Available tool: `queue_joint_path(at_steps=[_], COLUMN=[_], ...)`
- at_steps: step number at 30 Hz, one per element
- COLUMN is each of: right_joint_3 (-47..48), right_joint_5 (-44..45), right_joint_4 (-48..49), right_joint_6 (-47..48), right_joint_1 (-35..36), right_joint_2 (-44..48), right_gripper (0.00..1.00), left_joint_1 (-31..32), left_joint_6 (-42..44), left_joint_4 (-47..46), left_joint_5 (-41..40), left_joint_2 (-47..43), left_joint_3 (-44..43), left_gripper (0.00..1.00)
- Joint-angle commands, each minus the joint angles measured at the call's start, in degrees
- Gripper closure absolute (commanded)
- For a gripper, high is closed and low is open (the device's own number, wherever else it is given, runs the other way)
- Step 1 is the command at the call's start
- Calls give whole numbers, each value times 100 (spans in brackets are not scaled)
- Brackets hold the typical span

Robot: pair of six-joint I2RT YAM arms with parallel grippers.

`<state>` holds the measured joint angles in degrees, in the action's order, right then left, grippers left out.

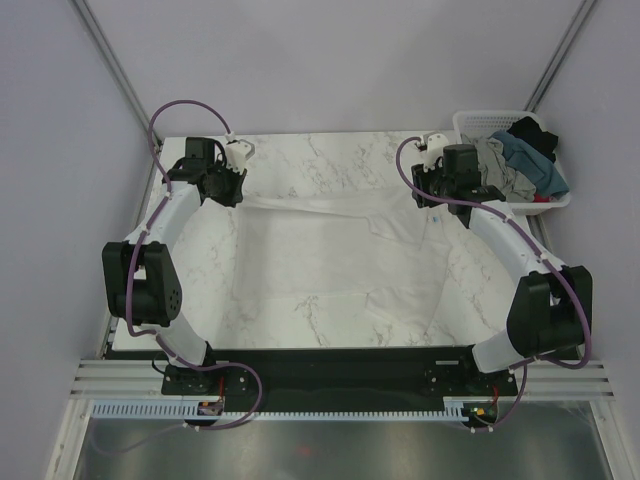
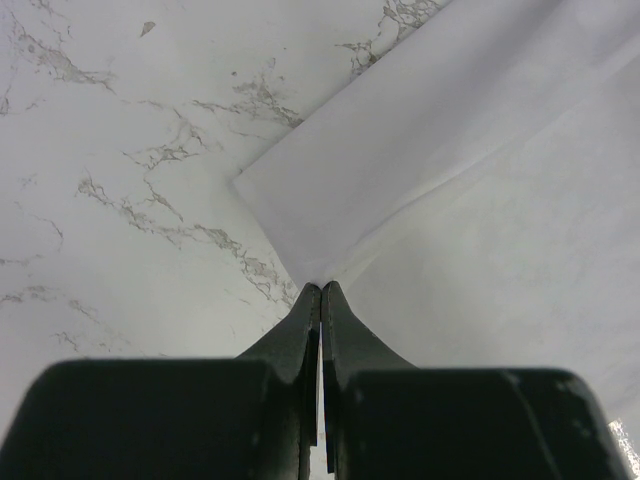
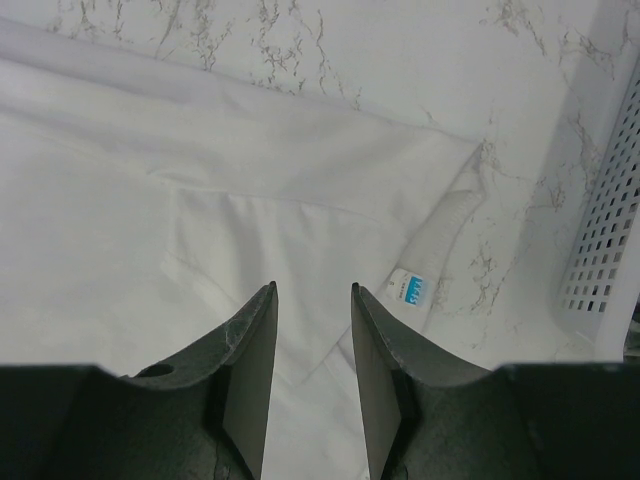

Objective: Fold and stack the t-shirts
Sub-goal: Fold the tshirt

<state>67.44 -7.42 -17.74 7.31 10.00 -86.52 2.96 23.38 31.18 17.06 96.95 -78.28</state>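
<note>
Two tools: left tool pinches the white t-shirt edge; right tool gapes half-open above it.

Bare marble table lies open along the frame's upper centre; white t-shirt covers the middle; lattice basket heaped with shirts blocks the upper right corner

Bright, even light, soft shadows; left gripper body blurred.

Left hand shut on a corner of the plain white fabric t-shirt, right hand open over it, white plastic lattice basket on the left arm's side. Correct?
No. The white plastic lattice basket sits beside the right arm, at the far right, per the top external view. Rest stands.
</note>
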Motion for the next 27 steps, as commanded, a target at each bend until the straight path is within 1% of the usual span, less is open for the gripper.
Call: queue_joint_path(at_steps=[1,23,24,27], right_joint_3=[-20,50,50,50], right_joint_5=[83,39,48,56], right_joint_4=[130,148,139,139], right_joint_6=[60,51,51,51], right_joint_1=[19,11,11,11], right_joint_2=[223,197,197,206], right_gripper=[57,57,56,56], left_joint_1=[-32,-32,-32,-24], left_joint_6=[-132,-132,-636,-650], left_joint_4=[-94,-94,36,29], left_joint_5=[78,78,-983,-968], left_joint_2=[-18,-18,-9,8], left_joint_3=[-223,-328,-328,-363], left_gripper=[98,98,1,0])
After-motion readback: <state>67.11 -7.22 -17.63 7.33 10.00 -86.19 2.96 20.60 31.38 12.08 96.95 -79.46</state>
